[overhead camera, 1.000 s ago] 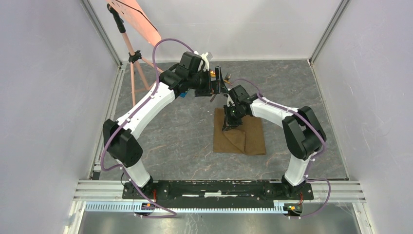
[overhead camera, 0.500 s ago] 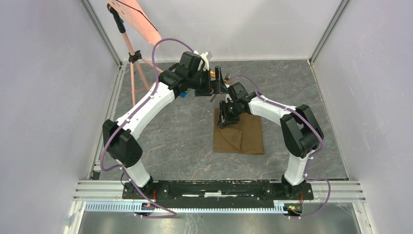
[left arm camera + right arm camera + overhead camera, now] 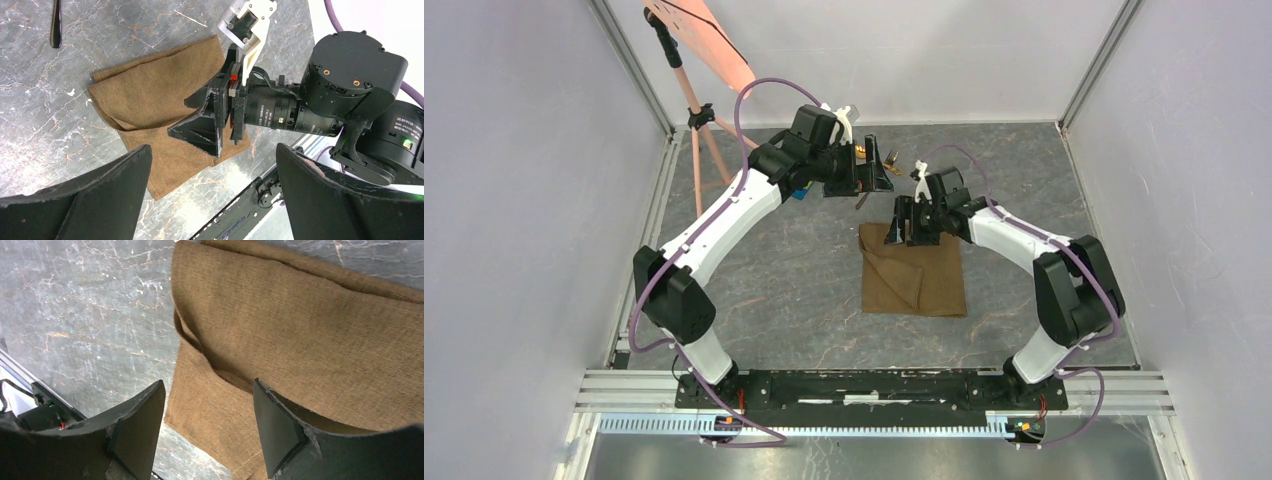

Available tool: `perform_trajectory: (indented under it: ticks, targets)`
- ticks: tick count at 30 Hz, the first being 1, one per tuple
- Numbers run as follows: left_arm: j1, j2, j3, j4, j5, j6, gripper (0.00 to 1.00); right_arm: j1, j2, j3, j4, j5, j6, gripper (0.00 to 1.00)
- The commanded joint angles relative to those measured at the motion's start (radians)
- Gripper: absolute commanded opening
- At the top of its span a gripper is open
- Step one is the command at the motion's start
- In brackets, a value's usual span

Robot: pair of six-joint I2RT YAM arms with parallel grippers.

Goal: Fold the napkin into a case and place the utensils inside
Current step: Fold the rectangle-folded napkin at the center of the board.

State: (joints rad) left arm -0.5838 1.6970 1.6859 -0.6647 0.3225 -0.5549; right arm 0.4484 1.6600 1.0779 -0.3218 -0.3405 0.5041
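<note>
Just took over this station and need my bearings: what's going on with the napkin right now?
The brown napkin lies folded on the table, one flap forming a pocket-like opening. The right pincer hangs open just above it, gripping nothing. The left pincer is open and empty too, higher up. A dark utensil lies on the table apart from the napkin; no utensil shows inside it.

A salmon-pink board [image 3: 714, 42] on a thin tripod [image 3: 701, 118] stands at the far-left corner of the grey marbled desk [image 3: 774, 290].

place: likely robot lab | cue: white walls [image 3: 514, 200], aluminium rails [image 3: 619, 388]
</note>
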Motion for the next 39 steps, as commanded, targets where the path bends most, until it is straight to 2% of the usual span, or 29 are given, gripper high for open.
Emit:
perform_trajectory:
  ticks: [1, 10, 16, 22, 27, 32, 35, 39]
  targets:
    - [0.006, -0.039, 0.035, 0.003, 0.001, 0.059, 1.0, -0.047, -0.07, -0.102, 0.059, -0.055, -0.053, 0.71]
    - [0.004, -0.027, 0.024, 0.017, 0.018, 0.05, 1.0, -0.073, -0.265, -0.391, 0.165, -0.101, 0.013, 0.75]
    - [0.004, -0.029, 0.021, 0.018, 0.012, 0.054, 1.0, -0.07, -0.277, -0.484, 0.27, -0.161, 0.066, 0.73]
    - [0.004, -0.031, 0.021, 0.016, -0.004, 0.061, 1.0, 0.0, -0.247, -0.453, 0.352, -0.18, 0.107, 0.7]
    - [0.007, -0.036, 0.028, 0.0, -0.055, 0.08, 1.0, 0.142, -0.231, -0.409, 0.417, -0.137, 0.134, 0.68]
    - [0.012, -0.047, 0.028, -0.014, -0.149, 0.109, 1.0, 0.267, -0.202, -0.438, 0.493, -0.091, 0.141, 0.72]
    - [0.012, -0.048, 0.02, -0.013, -0.199, 0.124, 1.0, 0.26, -0.266, -0.453, 0.481, -0.071, 0.097, 0.74]
    - [0.008, -0.036, 0.002, 0.002, -0.231, 0.131, 1.0, 0.178, -0.367, -0.481, 0.389, -0.038, 0.048, 0.74]
